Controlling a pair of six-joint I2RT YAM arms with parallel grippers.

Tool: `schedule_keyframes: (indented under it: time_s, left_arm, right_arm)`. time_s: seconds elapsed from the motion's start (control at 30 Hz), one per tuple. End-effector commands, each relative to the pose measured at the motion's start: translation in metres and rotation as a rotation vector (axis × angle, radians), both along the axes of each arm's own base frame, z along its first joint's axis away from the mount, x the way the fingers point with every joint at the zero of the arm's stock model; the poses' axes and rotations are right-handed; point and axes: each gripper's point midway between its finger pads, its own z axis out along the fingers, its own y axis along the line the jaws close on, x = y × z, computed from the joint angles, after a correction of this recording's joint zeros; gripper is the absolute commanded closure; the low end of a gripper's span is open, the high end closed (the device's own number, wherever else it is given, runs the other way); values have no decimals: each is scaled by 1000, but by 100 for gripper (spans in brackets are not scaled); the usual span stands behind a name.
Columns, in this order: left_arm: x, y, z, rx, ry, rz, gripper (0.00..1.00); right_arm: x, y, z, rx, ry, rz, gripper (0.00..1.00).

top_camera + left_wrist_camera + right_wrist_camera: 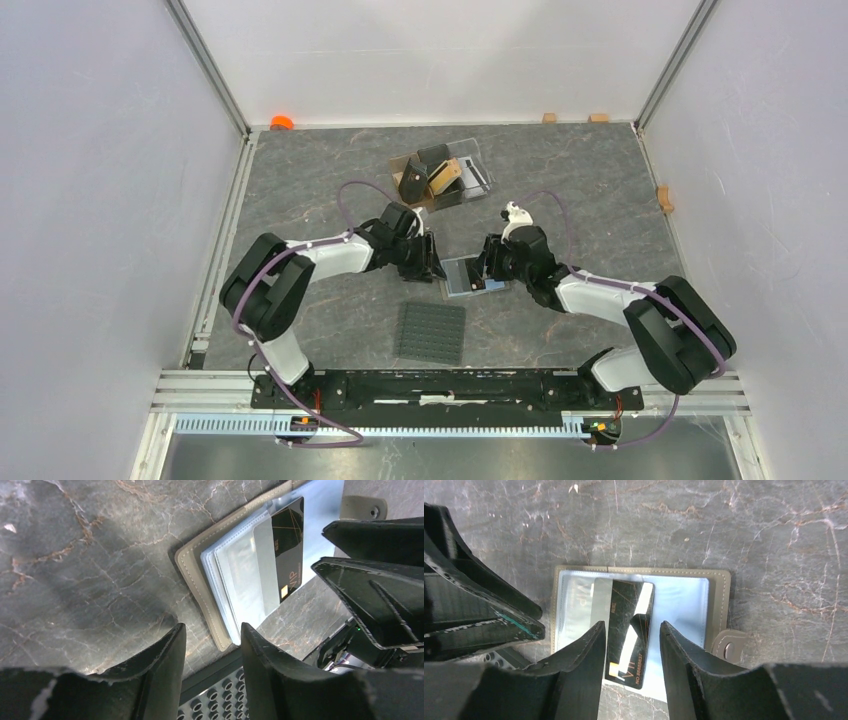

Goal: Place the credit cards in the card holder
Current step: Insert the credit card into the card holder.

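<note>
Holder (719, 595) lies open flat on table (560, 180) between both arms, clear pockets up so cards slide in. Black card (624, 600) part-way into pocket, rest sticking out. Right end effector (630, 624) half-wide, astride card, not pinching. Left end effector (212, 630) half-wide, empty, at holder's edge, likely to steady it. Gold card (447, 174) sits in stand (478, 172).

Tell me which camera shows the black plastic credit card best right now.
Right wrist: the black plastic credit card appears almost whole, print legible, one edge tucked into the olive-taupe folding card holder. Left wrist shows it slanted, partly behind clear pockets. Top external shows only a small dark patch.
</note>
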Motion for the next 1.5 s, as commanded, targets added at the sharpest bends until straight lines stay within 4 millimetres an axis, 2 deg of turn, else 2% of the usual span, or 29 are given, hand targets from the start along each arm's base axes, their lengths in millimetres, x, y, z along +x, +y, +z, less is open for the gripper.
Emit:
schedule_keyframes:
  time_s: [0.0, 0.2, 0.47, 0.9, 1.17, 1.47]
  left_arm:
    - [1, -11, 22, -91, -19, 21, 48]
    - [-4, -22, 10, -155, 36, 17, 49]
    - [-4, -23, 0, -161, 56, 23, 59]
    - [-4, -26, -2, -169, 67, 17, 61]
    - [-2, -28, -3, -173, 66, 17, 60]
    - [3, -35, 5, -206, 47, 3, 61]
  right_arm:
    - [-11, 5, -2, -23, 50, 68, 51]
    - [-20, 10, -11, -2, 102, 101, 51]
    - [-23, 25, -13, 50, 131, 154, 53]
    - [-24, 50, 5, 167, 86, 252, 56]
    - [-27, 60, 9, 219, 85, 299, 57]
    - [-32, 74, 22, 275, 63, 358, 57]
